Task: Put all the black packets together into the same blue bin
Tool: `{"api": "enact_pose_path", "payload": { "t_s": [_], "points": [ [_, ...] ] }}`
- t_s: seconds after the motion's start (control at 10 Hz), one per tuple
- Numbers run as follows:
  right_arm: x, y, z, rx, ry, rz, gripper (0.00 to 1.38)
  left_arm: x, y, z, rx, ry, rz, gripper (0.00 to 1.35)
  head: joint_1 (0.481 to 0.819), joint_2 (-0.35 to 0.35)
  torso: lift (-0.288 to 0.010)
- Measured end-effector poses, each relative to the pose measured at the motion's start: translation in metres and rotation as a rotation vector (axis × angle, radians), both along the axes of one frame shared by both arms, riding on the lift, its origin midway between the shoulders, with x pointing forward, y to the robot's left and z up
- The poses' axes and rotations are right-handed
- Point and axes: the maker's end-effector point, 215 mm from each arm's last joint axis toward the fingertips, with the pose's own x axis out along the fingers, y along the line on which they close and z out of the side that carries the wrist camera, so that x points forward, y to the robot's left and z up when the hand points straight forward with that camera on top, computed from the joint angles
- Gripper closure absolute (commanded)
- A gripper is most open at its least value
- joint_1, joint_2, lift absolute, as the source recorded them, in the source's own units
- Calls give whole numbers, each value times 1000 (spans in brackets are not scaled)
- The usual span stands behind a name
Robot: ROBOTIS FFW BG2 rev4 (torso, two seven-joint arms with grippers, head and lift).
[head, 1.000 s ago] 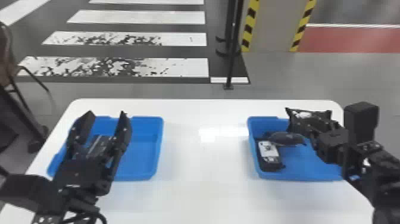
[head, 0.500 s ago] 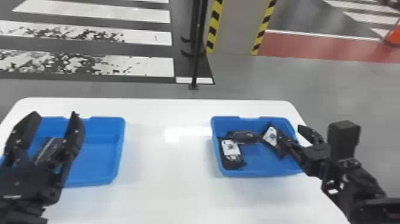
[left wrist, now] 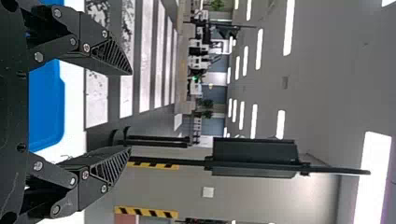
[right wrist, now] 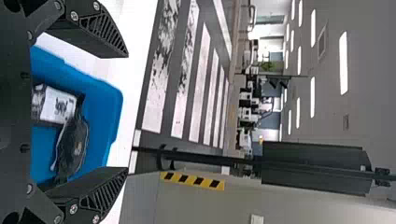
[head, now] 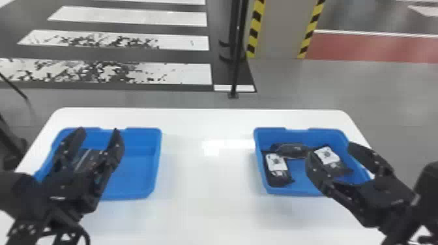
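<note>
Three black plastic packets [head: 277,169] lie together in the right rectangular blue plastic bin [head: 326,131], likely the collecting place. One dark packet [head: 89,159] sits in the matching left bin [head: 137,176]; the black left gripper [head: 98,130] is high above it, fingers apart, probably to take it across. The black right gripper [head: 332,149] is empty, fingers apart, leaving its packets free.
</note>
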Motion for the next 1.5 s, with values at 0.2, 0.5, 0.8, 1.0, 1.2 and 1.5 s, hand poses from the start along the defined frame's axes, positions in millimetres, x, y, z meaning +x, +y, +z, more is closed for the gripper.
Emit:
{"api": "enact_pose_path", "payload": {
  "t_s": [0.2,0.5,0.8,1.0,1.2,1.5],
  "points": [
    [-18,22,4,22,26,49,165,21,13,-39,59,137,1,493,695,29,-110],
    [-29,36,-1,35,65,88,165,57,54,-101,234,354,55,498,695,94,-110],
    [-36,55,2,60,74,139,165,69,98,-114,344,490,152,496,695,169,-110],
    [-36,57,2,64,74,145,167,64,107,-134,329,603,166,498,695,192,-110],
    [-36,57,2,65,74,148,167,62,96,-165,261,703,109,498,695,182,-110],
    [-35,58,4,67,66,151,165,60,110,-186,232,760,125,498,695,191,-110]
  ]
}}
